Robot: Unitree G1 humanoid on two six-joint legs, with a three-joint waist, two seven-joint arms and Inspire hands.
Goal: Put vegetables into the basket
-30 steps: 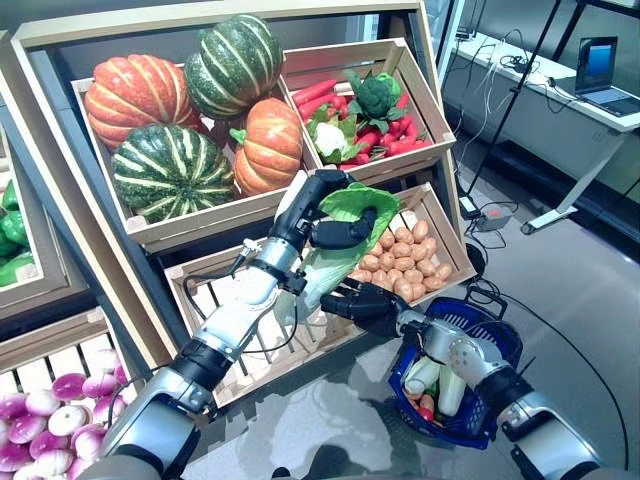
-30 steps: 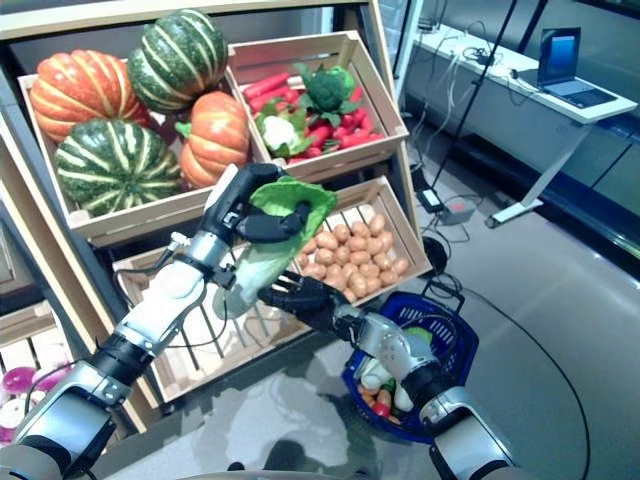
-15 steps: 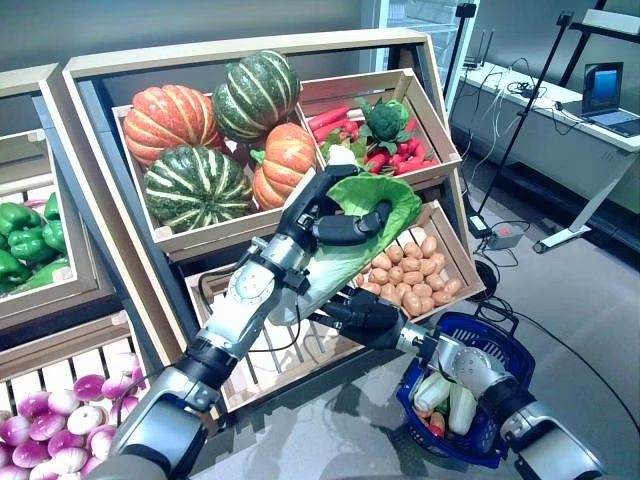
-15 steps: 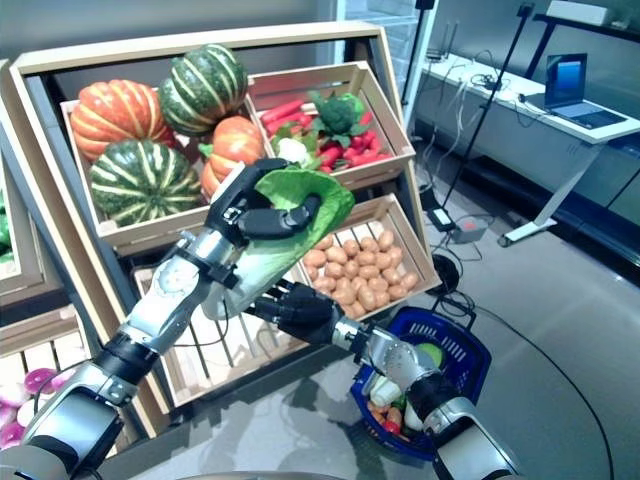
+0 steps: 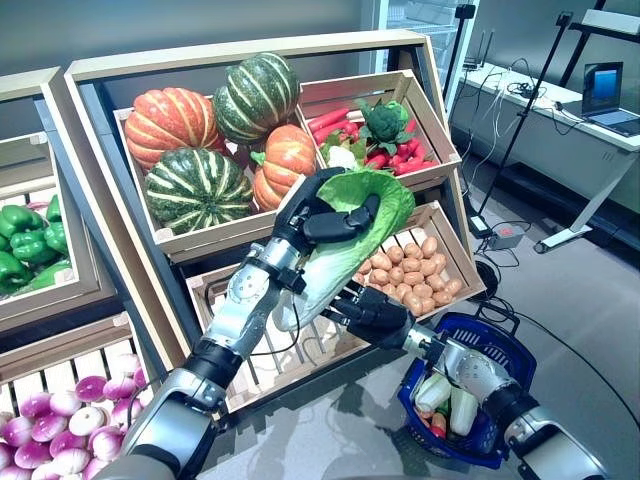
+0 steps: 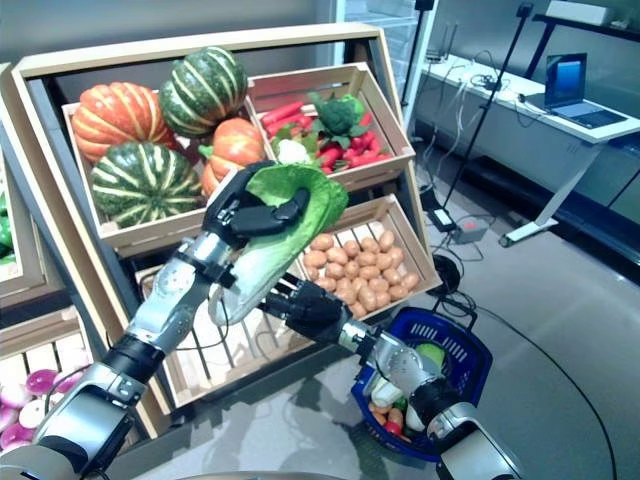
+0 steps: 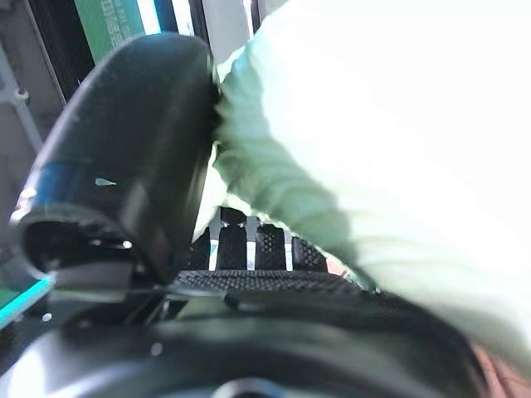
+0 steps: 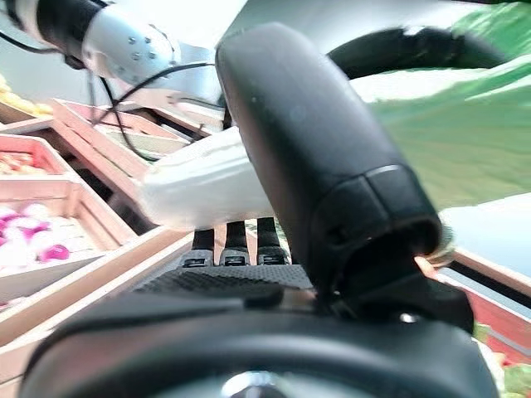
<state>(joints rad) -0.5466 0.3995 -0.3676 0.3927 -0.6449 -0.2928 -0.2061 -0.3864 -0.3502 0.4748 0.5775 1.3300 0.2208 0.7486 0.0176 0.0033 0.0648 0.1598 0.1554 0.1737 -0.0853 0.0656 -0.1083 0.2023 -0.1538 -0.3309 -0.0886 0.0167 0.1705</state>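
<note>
My left hand [image 5: 312,212] is shut on a large green leafy cabbage [image 5: 350,240] with a white stalk and holds it up in front of the wooden stand. Its thumb [image 7: 124,141] presses on the pale leaves [image 7: 373,149] in the left wrist view. My right hand [image 5: 378,310] is just beneath the cabbage's stalk end, its fingers straight and spread towards it. The white stalk [image 8: 207,186] lies across that hand in the right wrist view. The blue basket [image 5: 512,347] stands on the floor at the lower right. It holds white-and-green vegetables [image 5: 430,390] and a small red one [image 5: 438,426].
The slanted wooden stand [image 5: 250,50] with its crates rises right behind both hands. A desk with a laptop [image 5: 600,85] stands at the back right, with a black tripod pole [image 5: 520,110] and cables on the grey floor before it.
The camera shifted a second ago. Since then my left hand has drawn the cabbage slightly up and left, and my right hand stays just under its stalk end.
</note>
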